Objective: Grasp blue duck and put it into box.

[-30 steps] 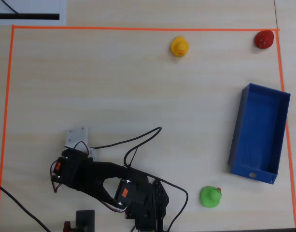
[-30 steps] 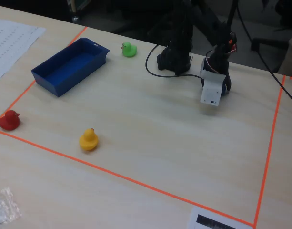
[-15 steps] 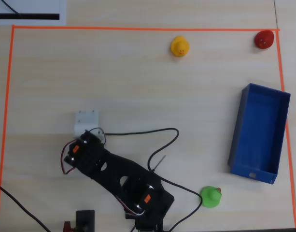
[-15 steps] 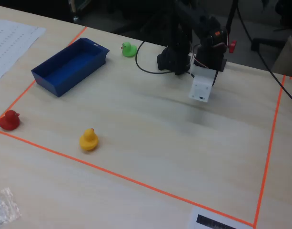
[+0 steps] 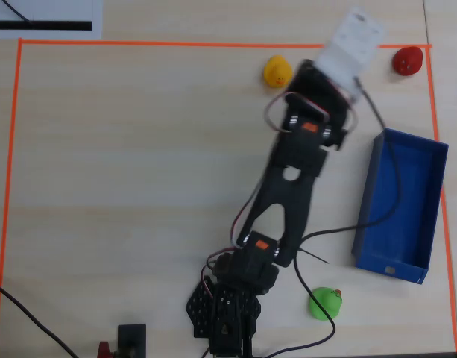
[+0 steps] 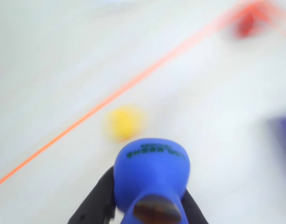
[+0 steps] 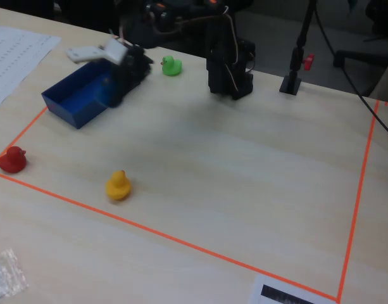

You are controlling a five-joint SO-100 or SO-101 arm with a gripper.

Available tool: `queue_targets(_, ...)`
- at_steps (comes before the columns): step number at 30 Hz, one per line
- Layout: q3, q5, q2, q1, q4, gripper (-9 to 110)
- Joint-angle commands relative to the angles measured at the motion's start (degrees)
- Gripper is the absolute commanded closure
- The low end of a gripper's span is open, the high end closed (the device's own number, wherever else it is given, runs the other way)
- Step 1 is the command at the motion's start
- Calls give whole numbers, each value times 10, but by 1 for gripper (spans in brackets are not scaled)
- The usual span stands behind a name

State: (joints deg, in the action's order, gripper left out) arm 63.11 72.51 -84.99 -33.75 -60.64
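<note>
In the wrist view my gripper (image 6: 145, 200) is shut on the blue duck (image 6: 152, 170), which fills the lower middle between the two black fingers (image 6: 98, 198) and is held above the table. In the overhead view the wrist and its white mount (image 5: 351, 41) hide the duck and the jaws; they are at the far edge, left of the blue box (image 5: 366, 198). In the fixed view the gripper (image 7: 114, 88) hovers at the box's right wall (image 7: 67, 111), blurred, with the duck hard to tell from the box.
A yellow duck (image 5: 277, 72) lies beside the wrist, and also shows in the wrist view (image 6: 124, 122) and the fixed view (image 7: 118, 185). A red duck (image 5: 408, 60) sits in the taped corner. A green duck (image 5: 326, 303) lies near the arm base. Orange tape (image 5: 213, 43) borders the table.
</note>
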Motion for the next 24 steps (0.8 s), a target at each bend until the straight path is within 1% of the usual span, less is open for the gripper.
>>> queue_targets(1,-147,66,106,-234,-26,101)
queue_targets(4,-95,117,127,-311,-22,101)
queue_targets(7,-22,130,124,-344,4,101)
queue_targets(11,43,125,109,-345,39,101)
queue_targets(17,77,122,102,-329,75,101)
queue_targets(21,92,130,113,-327,105,101)
queue_targets(24,91,148,125,-328,107,101)
